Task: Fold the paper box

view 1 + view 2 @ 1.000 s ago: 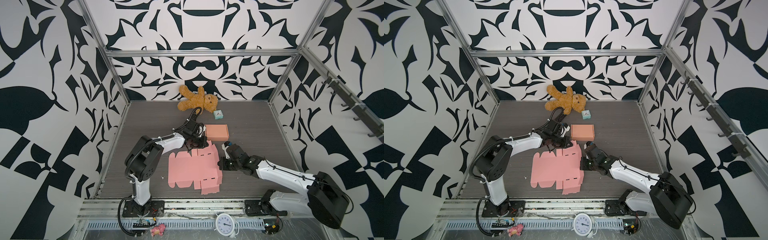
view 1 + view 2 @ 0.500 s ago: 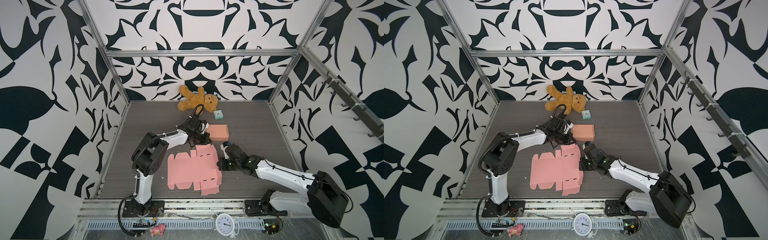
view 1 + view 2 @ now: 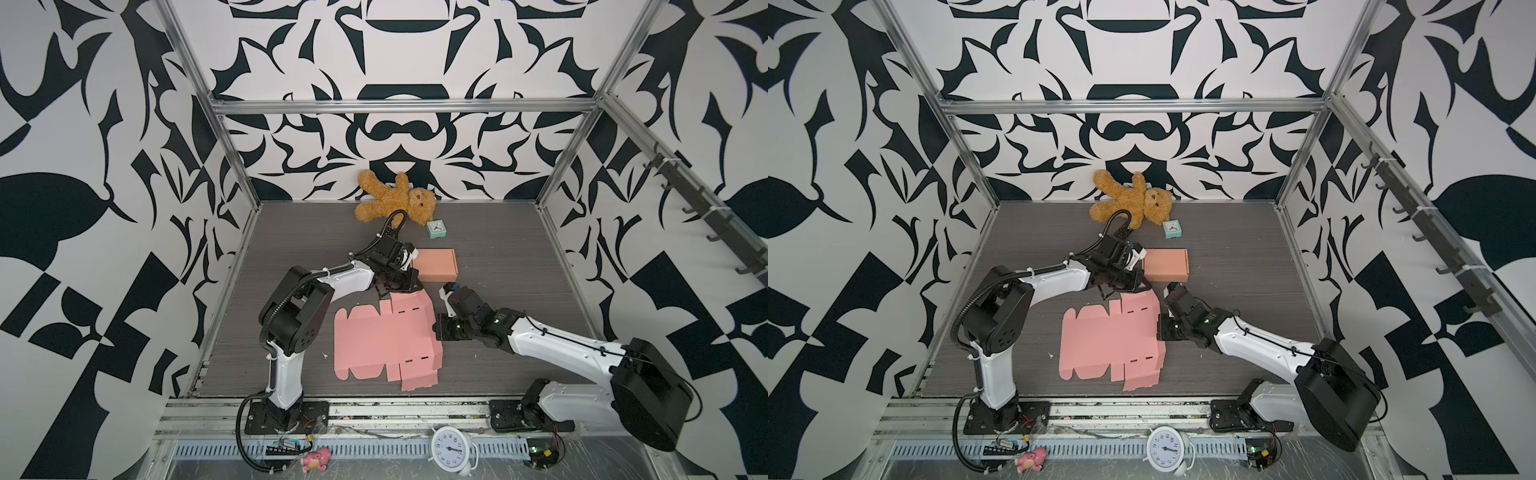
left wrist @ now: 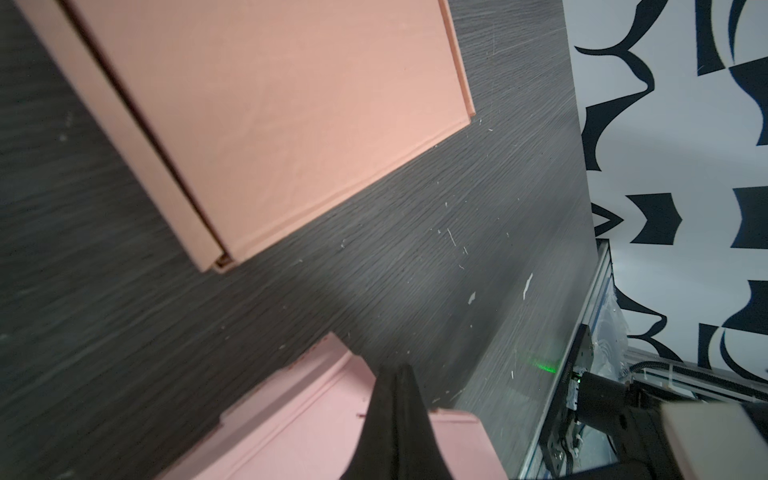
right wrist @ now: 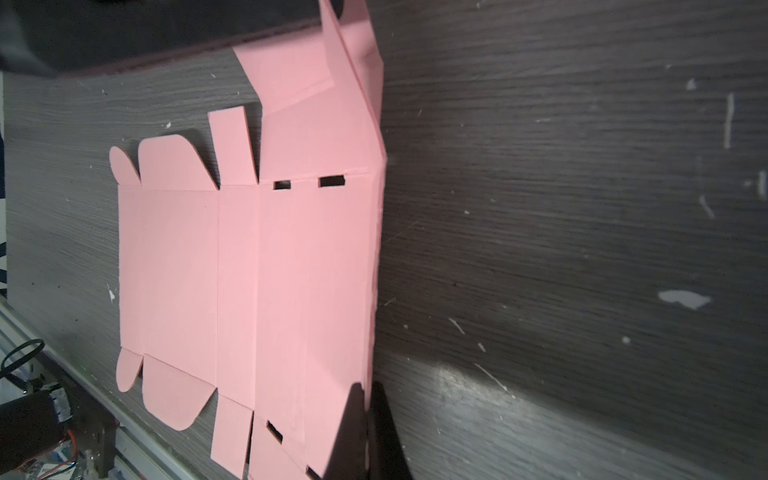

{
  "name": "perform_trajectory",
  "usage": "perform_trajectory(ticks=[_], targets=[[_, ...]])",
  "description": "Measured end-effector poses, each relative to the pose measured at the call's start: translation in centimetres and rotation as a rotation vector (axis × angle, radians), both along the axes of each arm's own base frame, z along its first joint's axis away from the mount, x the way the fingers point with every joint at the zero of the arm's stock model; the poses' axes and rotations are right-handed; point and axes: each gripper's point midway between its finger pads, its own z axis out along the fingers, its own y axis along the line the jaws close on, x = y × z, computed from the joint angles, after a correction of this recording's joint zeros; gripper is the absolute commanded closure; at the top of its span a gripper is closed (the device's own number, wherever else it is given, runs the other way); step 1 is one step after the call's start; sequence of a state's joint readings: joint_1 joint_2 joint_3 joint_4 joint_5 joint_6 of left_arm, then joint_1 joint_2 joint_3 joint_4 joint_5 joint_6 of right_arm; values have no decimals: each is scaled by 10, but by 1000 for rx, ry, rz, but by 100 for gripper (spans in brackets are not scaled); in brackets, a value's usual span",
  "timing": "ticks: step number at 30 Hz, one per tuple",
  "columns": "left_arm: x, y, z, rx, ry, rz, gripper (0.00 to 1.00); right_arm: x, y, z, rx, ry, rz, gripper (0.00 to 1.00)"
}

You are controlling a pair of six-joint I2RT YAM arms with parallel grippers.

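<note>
The paper box is a flat pink cut-out lying in the middle of the grey table. My left gripper is shut at the sheet's far right corner. In the left wrist view its tips sit over a pink flap, with no paper visible between them. That far flap stands up off the table. My right gripper is shut on the sheet's right edge, which is slightly raised.
A folded salmon box lies just beyond the left gripper. A teddy bear and a small teal clock are by the back wall. A white clock and a pink toy sit on the front rail.
My left gripper has stayed at the sheet's far right corner. The right arm has stayed at the right edge.
</note>
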State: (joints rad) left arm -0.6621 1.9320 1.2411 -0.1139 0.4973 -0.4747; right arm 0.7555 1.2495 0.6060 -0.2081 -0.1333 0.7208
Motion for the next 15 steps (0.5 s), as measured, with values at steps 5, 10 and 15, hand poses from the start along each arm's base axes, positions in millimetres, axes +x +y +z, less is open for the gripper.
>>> perform_trajectory(ticks=[5, 10, 15], targets=[[-8, 5, 6, -2, -5, -3, 100, 0, -1, 0, -11, -3, 6, 100], [-18, 10, 10, -2, -5, -10, 100, 3, 1, 5, -9, -15, 12, 100], [-32, 11, 8, 7, 7, -26, 100, 4, 4, 5, -17, -18, 19, 100]])
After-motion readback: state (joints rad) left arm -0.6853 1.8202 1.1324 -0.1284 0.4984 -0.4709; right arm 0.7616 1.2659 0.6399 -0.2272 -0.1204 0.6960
